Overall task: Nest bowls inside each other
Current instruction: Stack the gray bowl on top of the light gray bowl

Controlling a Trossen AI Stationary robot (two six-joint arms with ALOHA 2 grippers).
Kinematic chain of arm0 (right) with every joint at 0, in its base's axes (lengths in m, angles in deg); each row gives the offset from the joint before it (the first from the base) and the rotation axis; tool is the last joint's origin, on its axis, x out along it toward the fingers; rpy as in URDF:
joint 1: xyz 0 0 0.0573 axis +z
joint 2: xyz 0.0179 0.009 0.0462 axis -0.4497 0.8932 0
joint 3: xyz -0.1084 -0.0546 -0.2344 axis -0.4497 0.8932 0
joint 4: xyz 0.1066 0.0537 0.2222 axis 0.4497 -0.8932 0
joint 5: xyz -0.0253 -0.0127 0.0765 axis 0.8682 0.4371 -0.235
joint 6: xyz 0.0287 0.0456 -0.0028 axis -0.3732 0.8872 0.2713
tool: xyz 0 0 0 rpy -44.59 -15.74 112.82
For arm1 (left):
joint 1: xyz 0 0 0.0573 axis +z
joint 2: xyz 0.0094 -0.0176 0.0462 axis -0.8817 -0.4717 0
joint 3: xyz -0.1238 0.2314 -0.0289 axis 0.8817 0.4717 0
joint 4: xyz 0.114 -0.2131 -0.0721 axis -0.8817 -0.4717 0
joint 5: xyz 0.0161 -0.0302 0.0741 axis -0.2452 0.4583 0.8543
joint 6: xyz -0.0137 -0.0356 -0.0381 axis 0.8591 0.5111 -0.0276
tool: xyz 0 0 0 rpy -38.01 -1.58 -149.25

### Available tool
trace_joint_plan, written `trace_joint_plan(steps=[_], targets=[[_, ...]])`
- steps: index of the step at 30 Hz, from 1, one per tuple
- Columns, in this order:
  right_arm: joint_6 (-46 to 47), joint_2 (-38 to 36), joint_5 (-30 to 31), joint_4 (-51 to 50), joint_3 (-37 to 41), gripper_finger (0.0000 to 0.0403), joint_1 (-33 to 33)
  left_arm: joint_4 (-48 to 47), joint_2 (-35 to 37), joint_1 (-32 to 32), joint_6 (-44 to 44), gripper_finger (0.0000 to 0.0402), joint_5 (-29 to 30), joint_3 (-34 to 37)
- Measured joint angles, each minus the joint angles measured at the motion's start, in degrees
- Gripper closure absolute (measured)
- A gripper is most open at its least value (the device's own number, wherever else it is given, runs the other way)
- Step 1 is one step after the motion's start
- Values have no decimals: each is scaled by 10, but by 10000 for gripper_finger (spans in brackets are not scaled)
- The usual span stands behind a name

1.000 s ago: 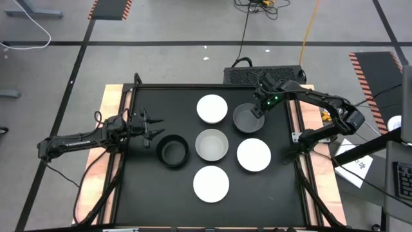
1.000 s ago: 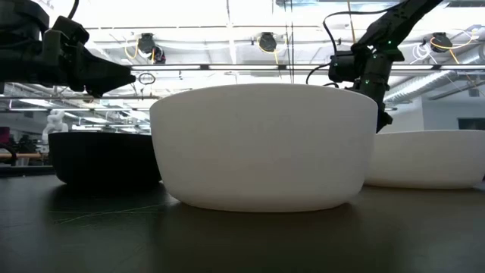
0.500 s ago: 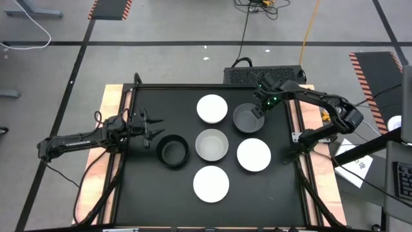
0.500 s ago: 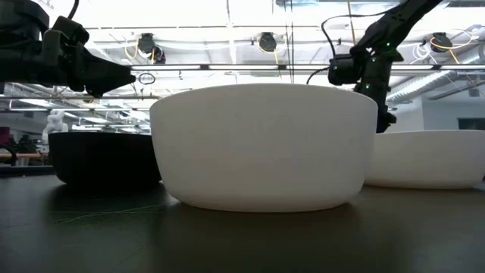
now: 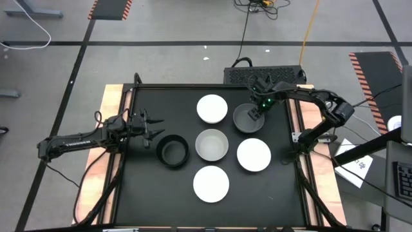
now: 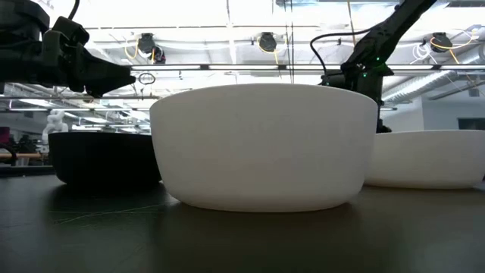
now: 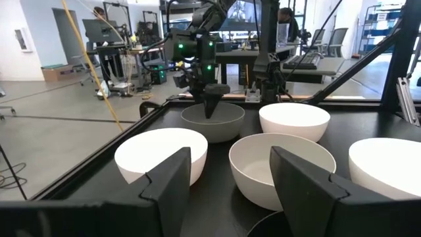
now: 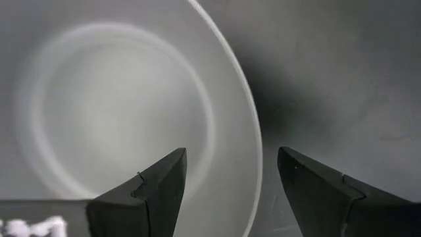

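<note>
While the left end effector [image 5: 154,127] waits open, the right end effector [image 5: 256,113] straddles the grey bowl's [image 5: 246,120] rim, spread.

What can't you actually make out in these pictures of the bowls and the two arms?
- Low view: the big white bowl up close hides the bowls behind it and the lower end of the right gripper.
- High view: the right gripper is too small to show whether it touches the dark grey bowl.
- Right wrist view: the picture's edges cut off most of that bowl; its fingers straddle the rim, contact unclear.
- Left wrist view: the black bowl is nearly cut off.
</note>
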Motion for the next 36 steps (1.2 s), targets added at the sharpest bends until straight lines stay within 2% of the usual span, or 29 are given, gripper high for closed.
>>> trace_joint_plan(steps=[14,20,24,31,36], targets=[[-6,0,-1,7,0,175,0,-2,0,0,0,190,-1,0],[-7,0,-3,6,-5,202,0,-5,0,0,-2,190,-1,0],[-12,-1,-33,3,-18,221,-1,-5,0,0,-2,190,-1,0],[-19,-1,-32,0,-30,272,-1,-13,0,0,-1,190,-1,0],[-24,-1,-33,-11,-30,293,-1,-16,0,0,-1,190,-1,0]])
